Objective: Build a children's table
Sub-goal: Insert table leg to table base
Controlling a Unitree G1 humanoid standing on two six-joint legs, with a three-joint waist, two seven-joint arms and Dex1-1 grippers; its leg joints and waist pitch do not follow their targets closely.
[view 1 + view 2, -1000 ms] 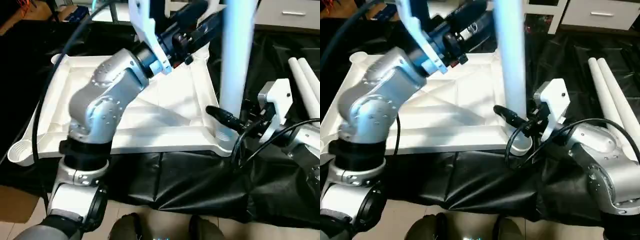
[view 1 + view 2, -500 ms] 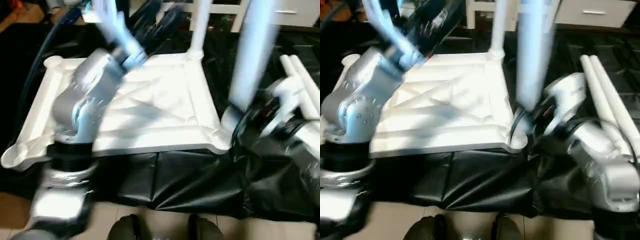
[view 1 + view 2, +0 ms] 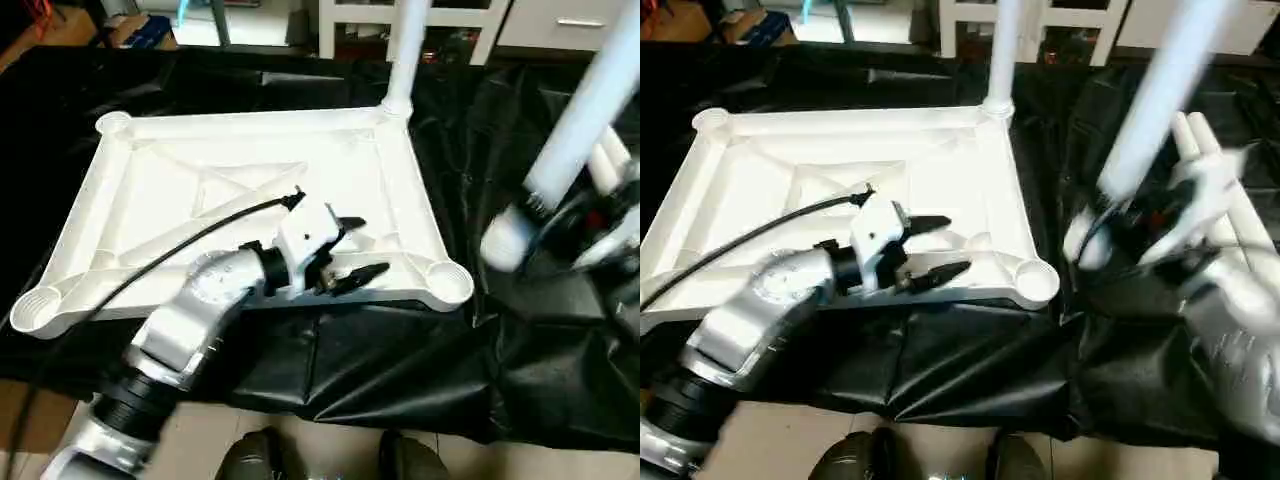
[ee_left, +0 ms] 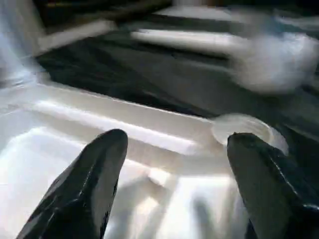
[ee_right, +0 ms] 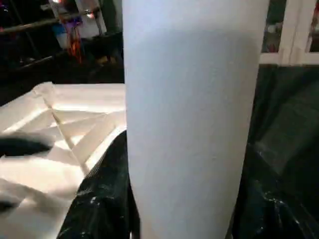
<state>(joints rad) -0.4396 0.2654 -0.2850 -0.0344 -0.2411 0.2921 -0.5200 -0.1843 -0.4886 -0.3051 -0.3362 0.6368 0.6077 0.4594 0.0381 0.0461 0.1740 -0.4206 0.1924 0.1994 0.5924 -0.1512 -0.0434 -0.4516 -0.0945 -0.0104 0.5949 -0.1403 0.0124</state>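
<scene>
1 leg stands in the far right socket of the top, which lies ribs-up on black sheeting. The right gripper is closed around a 2nd leg, held tilted just beside the empty near right socket. The left gripper hovers over the near rim, fingers spread and empty. To seat it well, I judge the leg must be brought upright, its butt centred over the socket, then pressed straight down while the left steadies the top.

White plastic top smooth; black sheet glossy, wrinkled.
</scene>
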